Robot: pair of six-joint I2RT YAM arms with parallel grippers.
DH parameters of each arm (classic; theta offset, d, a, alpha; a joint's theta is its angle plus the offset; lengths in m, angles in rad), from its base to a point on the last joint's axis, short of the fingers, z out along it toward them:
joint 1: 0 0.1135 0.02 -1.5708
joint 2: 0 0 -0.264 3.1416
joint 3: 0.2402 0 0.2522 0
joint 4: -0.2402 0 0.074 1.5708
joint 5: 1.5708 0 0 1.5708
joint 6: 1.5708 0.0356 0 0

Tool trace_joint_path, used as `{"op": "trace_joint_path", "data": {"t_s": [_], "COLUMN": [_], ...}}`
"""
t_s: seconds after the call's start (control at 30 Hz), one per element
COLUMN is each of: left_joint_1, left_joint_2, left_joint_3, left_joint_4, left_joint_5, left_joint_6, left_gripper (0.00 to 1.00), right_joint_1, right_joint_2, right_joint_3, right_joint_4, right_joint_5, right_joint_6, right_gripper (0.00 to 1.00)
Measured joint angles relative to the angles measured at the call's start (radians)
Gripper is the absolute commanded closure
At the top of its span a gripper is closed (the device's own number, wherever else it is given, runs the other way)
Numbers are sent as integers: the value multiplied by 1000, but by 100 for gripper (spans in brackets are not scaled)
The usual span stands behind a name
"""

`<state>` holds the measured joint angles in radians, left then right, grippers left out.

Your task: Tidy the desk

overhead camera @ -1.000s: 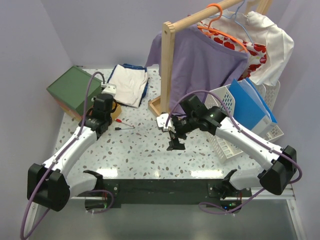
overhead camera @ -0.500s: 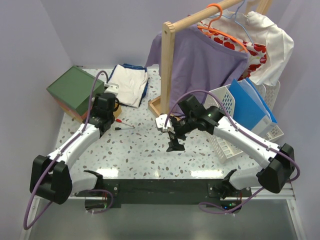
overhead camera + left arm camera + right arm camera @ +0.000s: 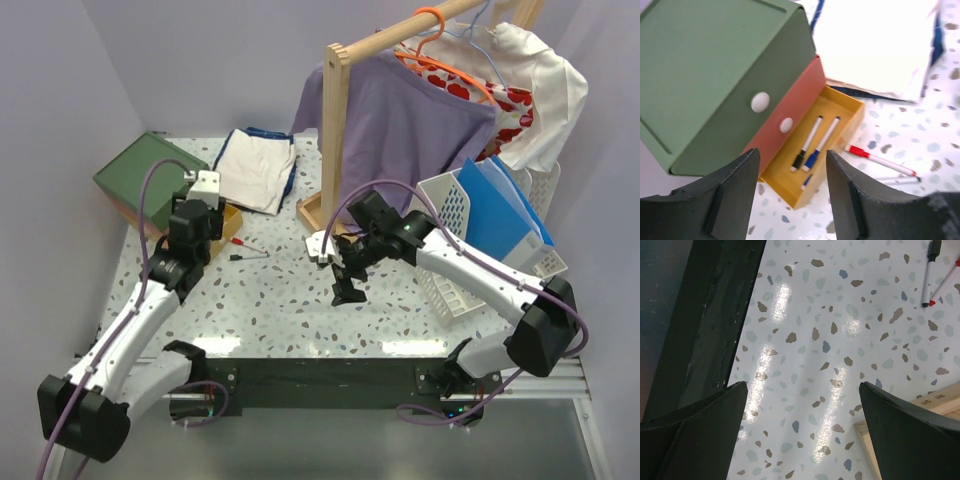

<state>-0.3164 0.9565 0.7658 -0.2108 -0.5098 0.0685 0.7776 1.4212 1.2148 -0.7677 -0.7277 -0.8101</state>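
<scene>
The desk (image 3: 280, 300) fills the middle of the top view, its black front rail (image 3: 330, 380) at the arm bases; bare terrazzo shows between the arms. At its left edge the left gripper (image 3: 790, 167), fingers parted and empty, hangs over the green drawer box (image 3: 715, 75), whose yellow drawer (image 3: 845, 100) stands open holding markers (image 3: 810, 140). A red marker (image 3: 879, 161) lies just beside it. The right gripper (image 3: 802, 400), spread wide, hovers near the wooden rack (image 3: 336, 130) and white basket (image 3: 445, 200).
</scene>
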Motion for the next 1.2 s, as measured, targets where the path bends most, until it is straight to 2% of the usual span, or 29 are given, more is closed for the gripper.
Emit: {"op": "trace_joint_path", "data": {"t_s": [0.2,0.27,0.47,0.67,0.73,0.83,0.93,1.0,1.07,1.2], "left_joint_1": [0,0,0,0,0,0,0,0,0,0], "left_joint_2": [-223,-319,-494,-568,-584,-609,-628,-638,-645,-653], "left_joint_3": [-126,-173,-202,-203,-203,-203,-203,-203,-203,-203], "left_joint_4": [-26,-43,-61,-61,-61,-61,-62,-63,-63,-63], "left_joint_5": [145,174,164,100,89,77,69,64,61,60], "left_joint_6": [-98,-137,-201,-230,-234,-236,-241,-242,-242,-242], "left_gripper": [23,17,16,16,16,16,16,16,16,16], "right_joint_1": [8,32,122,145,145,145,145,146,147,151], "right_joint_2": [48,106,282,480,563,669,742,778,801,849], "right_joint_3": [2,20,126,355,452,560,620,649,673,725], "right_joint_4": [26,42,126,237,266,304,322,325,327,330], "right_joint_5": [8,56,237,377,409,463,520,559,589,619], "right_joint_6": [53,97,256,506,589,688,761,788,800,811], "right_gripper": [1,1,1,1,13,38,49,51,58,61]}}
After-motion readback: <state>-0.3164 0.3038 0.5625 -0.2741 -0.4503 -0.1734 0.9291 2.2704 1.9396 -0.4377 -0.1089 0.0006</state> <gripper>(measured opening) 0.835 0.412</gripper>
